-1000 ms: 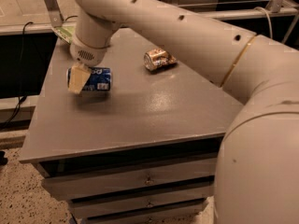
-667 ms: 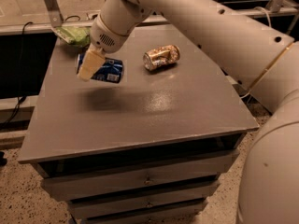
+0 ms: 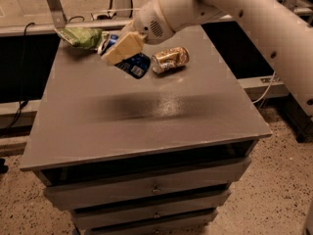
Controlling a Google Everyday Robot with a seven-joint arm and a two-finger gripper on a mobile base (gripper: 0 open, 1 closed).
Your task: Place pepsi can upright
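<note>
Two cans in view. Pepsi can, dark blue w/ a white label patch, is pinched in the end effector. It is tilted, not upright, over the far-centre part of the grey surface; it is held clear of the top. One cream finger lies across the can's upper left side, 2nd finger hidden behind. Gold-brown can lies on its side just right of it; contact unclear. Green bag sits at far left corner. White arm enters from upper right. Drawers stack below the surface front.
</note>
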